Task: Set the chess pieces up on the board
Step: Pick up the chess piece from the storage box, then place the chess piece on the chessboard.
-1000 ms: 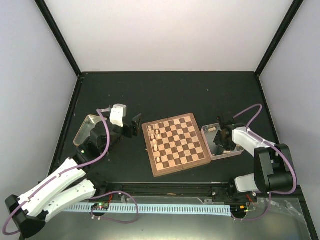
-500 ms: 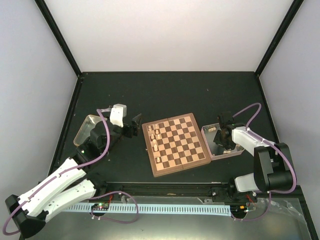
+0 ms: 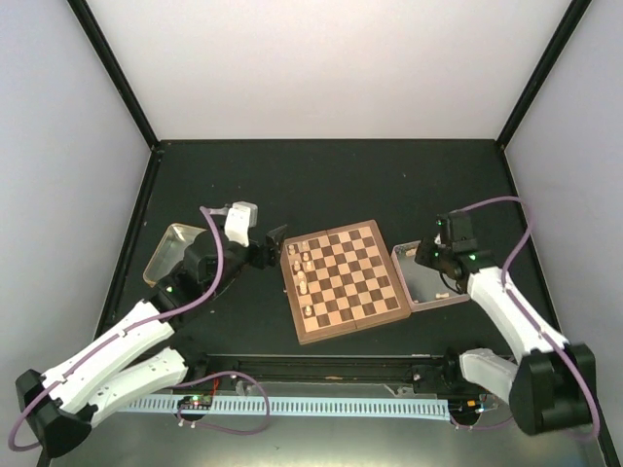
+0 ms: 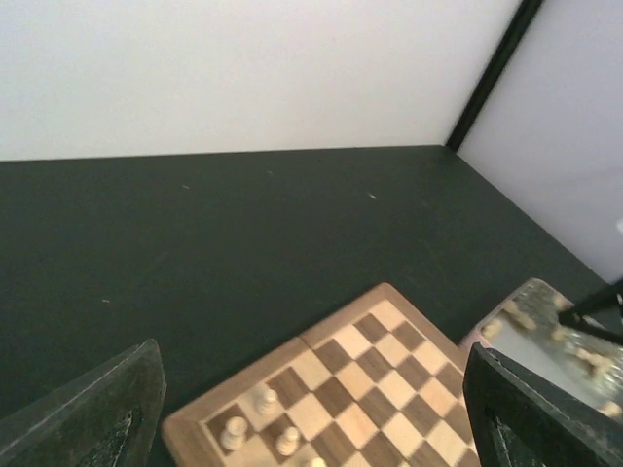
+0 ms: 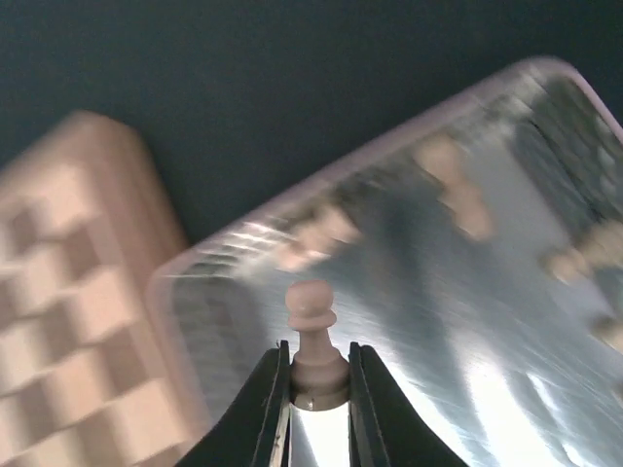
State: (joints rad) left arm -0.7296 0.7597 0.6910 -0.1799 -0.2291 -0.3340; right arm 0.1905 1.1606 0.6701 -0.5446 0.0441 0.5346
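Observation:
The board (image 3: 343, 282) lies mid-table with several pale chess pieces (image 3: 301, 277) standing along its left side. My right gripper (image 3: 426, 255) hangs over the left part of a clear tray (image 3: 435, 301) and is shut on a pale pawn (image 5: 313, 336), gripped at its base and upright between the fingers (image 5: 370, 399). More pale pieces (image 5: 458, 199) lie blurred in the tray (image 5: 487, 331). My left gripper (image 3: 275, 241) is open and empty just left of the board. In the left wrist view the board (image 4: 389, 375) and four pale pieces (image 4: 263, 399) show between the fingers (image 4: 107, 413).
A metal tin (image 3: 167, 249) sits at the far left behind my left arm. The tray (image 4: 540, 321) touches the board's right edge. Black frame posts and walls bound the dark table.
My right gripper has lifted out of the tray with the pale pawn in it, and the arm has stretched upward. My left gripper has shifted slightly right toward the board.

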